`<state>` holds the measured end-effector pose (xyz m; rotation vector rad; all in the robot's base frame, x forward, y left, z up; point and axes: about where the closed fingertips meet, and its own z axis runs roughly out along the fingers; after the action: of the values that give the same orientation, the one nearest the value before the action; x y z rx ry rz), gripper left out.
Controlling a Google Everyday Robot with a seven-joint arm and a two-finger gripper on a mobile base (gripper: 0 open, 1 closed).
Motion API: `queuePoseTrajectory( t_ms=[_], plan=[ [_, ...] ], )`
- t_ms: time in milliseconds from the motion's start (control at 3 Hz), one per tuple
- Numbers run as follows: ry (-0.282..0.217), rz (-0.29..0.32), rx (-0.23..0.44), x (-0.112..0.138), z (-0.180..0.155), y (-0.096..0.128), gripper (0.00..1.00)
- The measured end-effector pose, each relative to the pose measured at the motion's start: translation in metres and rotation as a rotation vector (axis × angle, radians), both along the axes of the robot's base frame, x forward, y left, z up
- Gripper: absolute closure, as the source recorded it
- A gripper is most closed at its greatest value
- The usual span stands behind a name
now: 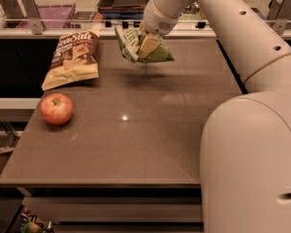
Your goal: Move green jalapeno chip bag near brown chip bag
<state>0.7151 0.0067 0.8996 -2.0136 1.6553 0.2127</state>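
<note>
Camera view: two chip bags, one apple [56,108], one table [150,149].
Gripper [148,45], top centre, clamped on green jalapeno chip bag [128,41], held above table; brown chip bag [72,57] lies upper left, apple below it.

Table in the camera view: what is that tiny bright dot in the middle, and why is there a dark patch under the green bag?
Camera view: the dot is glare, light reflecting off the smooth brown table; the dark patch is the shadow of the small crinkled light-green foil chip bag, held above the table's far side by the end effector.
</note>
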Motion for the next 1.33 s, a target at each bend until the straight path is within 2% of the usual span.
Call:
queuePoseTrajectory(
  t_ms=[667, 1000, 1333],
  plan=[
    [0.037, 0.043, -0.052, -0.006, -0.026, 0.041, 1.0],
    [0.038, 0.044, -0.05, -0.006, -0.028, 0.042, 0.95],
    [0.039, 0.046, -0.049, -0.005, -0.03, 0.045, 0.78]
  ],
)
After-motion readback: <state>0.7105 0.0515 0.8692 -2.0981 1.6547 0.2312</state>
